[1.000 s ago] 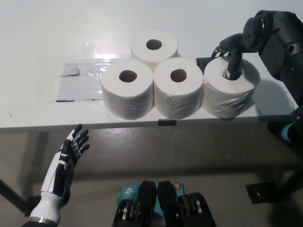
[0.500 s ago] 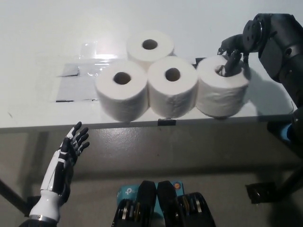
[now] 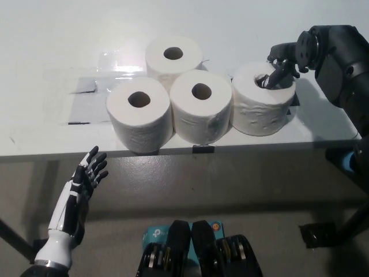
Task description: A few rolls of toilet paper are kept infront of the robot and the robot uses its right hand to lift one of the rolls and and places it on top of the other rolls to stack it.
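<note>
Lifted soft cylindrical roll (image 3: 262, 99), hand (image 3: 281, 63) inside

lab-like: bare white table (image 3: 69, 34)

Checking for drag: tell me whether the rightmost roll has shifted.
Yes. The rightmost roll slid left, closer to the black clip on the table edge.

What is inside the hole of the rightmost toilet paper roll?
Fingers of the black right hand reach into the core of the rightmost roll. How deep they go is hidden.
</note>
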`<state>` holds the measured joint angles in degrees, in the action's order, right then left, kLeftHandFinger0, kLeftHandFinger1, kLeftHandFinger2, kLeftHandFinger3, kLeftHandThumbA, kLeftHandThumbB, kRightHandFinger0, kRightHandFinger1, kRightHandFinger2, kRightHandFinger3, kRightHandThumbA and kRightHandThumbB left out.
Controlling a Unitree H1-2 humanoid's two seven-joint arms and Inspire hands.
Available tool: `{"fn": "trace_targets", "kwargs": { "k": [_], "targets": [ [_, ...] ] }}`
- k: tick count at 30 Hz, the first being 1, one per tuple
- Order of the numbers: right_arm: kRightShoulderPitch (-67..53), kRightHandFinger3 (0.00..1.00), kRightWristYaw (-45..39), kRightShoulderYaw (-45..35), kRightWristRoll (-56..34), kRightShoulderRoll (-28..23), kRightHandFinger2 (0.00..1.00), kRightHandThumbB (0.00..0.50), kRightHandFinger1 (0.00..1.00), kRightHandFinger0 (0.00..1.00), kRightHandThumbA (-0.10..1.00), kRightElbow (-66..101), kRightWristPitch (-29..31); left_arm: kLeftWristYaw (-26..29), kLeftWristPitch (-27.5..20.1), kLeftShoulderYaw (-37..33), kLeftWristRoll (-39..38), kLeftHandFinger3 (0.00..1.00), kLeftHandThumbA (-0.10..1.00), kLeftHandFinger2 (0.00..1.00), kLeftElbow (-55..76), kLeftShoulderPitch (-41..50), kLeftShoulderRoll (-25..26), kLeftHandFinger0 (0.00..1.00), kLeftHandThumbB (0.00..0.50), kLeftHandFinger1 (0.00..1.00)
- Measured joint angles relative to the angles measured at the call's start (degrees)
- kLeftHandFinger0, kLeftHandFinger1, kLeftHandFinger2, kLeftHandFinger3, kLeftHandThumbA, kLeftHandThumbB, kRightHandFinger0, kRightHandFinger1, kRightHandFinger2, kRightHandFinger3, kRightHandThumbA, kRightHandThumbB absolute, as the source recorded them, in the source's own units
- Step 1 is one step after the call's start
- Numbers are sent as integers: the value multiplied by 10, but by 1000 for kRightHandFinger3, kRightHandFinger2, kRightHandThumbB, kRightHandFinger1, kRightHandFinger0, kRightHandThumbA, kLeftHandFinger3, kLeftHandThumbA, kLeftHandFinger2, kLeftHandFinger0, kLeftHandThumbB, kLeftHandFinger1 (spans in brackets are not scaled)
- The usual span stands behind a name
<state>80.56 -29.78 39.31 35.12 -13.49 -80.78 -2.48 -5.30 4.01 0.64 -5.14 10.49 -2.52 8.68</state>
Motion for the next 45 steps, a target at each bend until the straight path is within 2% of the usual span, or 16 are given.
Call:
{"fn": "trace_targets", "kwargs": {
  "k": [2, 4, 8, 10, 15, 16, 22, 24, 26, 28, 31, 33, 38, 39, 41, 45],
  "targets": [
    [0, 349, 3, 0, 1, 0, 439, 348, 332, 1, 462, 0, 2, 0, 0, 0, 0, 1000, 1000, 1000, 0, 0, 0, 1000, 306, 1000],
    [-1, 677, 6, 0, 1, 0, 557, 350, 271, 0, 458, 0, 4, 0, 0, 0, 0, 1000, 1000, 1000, 0, -1, 0, 1000, 292, 1000],
    [-1, 1000, 10, 0, 3, 0, 436, 332, 54, 0, 429, 0, 3, 0, 0, 1, 0, 1000, 1000, 1000, 0, -2, 0, 1000, 288, 1000],
    [-1, 864, 12, 2, 6, -1, 386, 325, 21, 0, 432, 0, 3, 0, 0, 1, 0, 1000, 1000, 1000, 0, -2, 0, 1000, 307, 1000],
    [-1, 497, 22, 1, 10, -9, 710, 304, 433, 95, 388, 0, 4, 0, 0, 1, 0, 1000, 1000, 1000, 0, -3, 0, 1000, 306, 1000],
    [-1, 919, 25, 0, 10, -13, 742, 293, 502, 182, 364, 0, 6, 0, 0, 1, 0, 1000, 1000, 1000, 0, -3, 1, 1000, 323, 1000],
    [0, 988, 39, -20, 9, -37, 433, 298, 475, 366, 392, 2, 10, 0, 0, 2, 0, 1000, 1000, 1000, 0, -3, 2, 1000, 339, 1000],
    [0, 975, 45, -25, 9, -44, 161, 299, 147, 104, 392, 4, 12, 0, 0, 2, 0, 1000, 1000, 1000, 0, -3, 2, 1000, 326, 1000],
    [1, 1000, 53, -31, 9, -51, 269, 301, 163, 117, 384, 9, 14, 0, 0, 2, -1, 1000, 1000, 1000, 0, -2, 2, 1000, 307, 1000],
    [2, 1000, 62, -41, 9, -57, 647, 288, 314, 186, 349, 17, 14, 0, 0, 3, -1, 1000, 1000, 1000, 0, -2, 2, 1000, 344, 1000],
    [4, 1000, 71, -59, 5, -64, 428, 284, 135, 58, 333, 31, 14, 0, 0, 4, -1, 1000, 1000, 1000, 0, -2, 2, 1000, 377, 1000],
    [4, 1000, 76, -73, 1, -69, 430, 270, 81, 1, 332, 47, 15, 0, 0, 5, -1, 1000, 1000, 1000, 0, -2, 2, 1000, 344, 1000],
    [4, 1000, 85, -102, -2, -77, 261, 272, 134, 145, 315, 91, 15, 0, 0, 6, -1, 1000, 1000, 1000, 0, -2, 2, 1000, 348, 1000],
    [4, 773, 92, -108, -2, -78, 286, 274, 225, 280, 303, 102, 15, 0, 0, 6, -1, 1000, 1000, 1000, 0, -2, 2, 1000, 364, 1000],
    [4, 341, 105, -119, -3, -79, 216, 274, 143, 204, 342, 111, 18, 0, 1, 6, -1, 1000, 1000, 1000, 0, -2, 2, 1000, 363, 1000],
    [4, 245, 127, -131, -2, -79, 134, 279, 30, 45, 393, 120, 21, 0, 0, 6, -1, 1000, 1000, 1000, 0, -1, 2, 1000, 343, 1000]
  ]
}}
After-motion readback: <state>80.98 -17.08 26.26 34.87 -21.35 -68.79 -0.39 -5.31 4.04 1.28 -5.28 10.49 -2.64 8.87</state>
